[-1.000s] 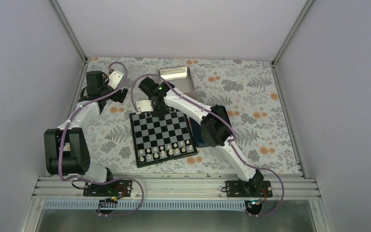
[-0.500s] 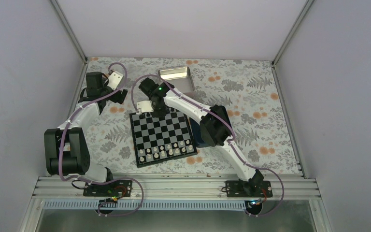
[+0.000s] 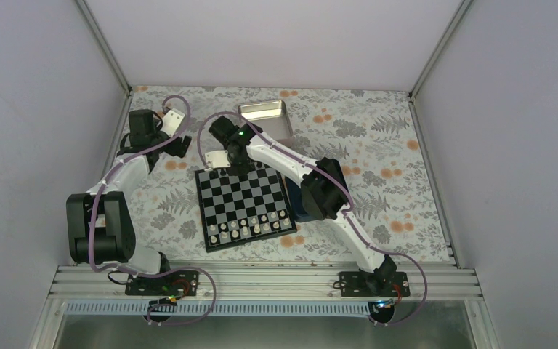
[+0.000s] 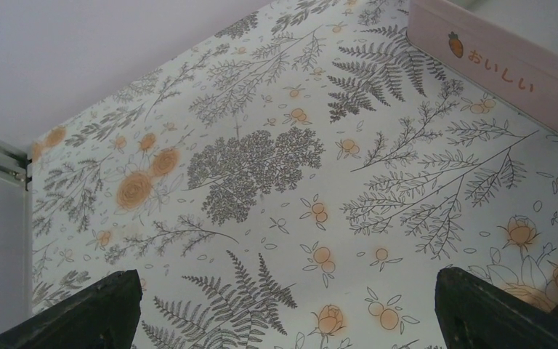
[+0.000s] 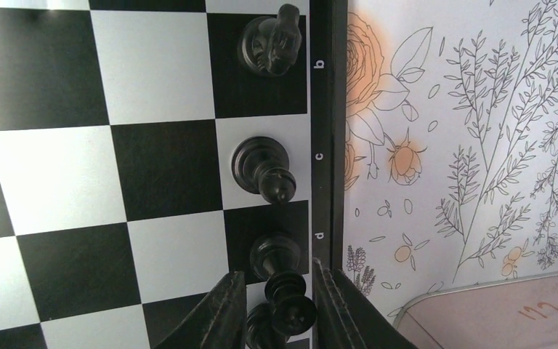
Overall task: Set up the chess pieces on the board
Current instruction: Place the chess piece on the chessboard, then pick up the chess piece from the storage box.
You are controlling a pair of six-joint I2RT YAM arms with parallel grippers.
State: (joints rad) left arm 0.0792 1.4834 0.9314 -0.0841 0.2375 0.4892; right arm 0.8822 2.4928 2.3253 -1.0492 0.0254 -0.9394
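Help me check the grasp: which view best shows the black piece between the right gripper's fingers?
Right wrist view: the black piece sits between the right gripper's fingers, near the board's edge; contact is unclear. Top external hides it under the right arm. Left wrist shows only tablecloth and a tin.

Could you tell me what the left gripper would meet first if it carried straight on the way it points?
Most likely the floral tablecloth, though depth is unclear; the left gripper is open with nothing between its fingers, and the tin sits off to the side.
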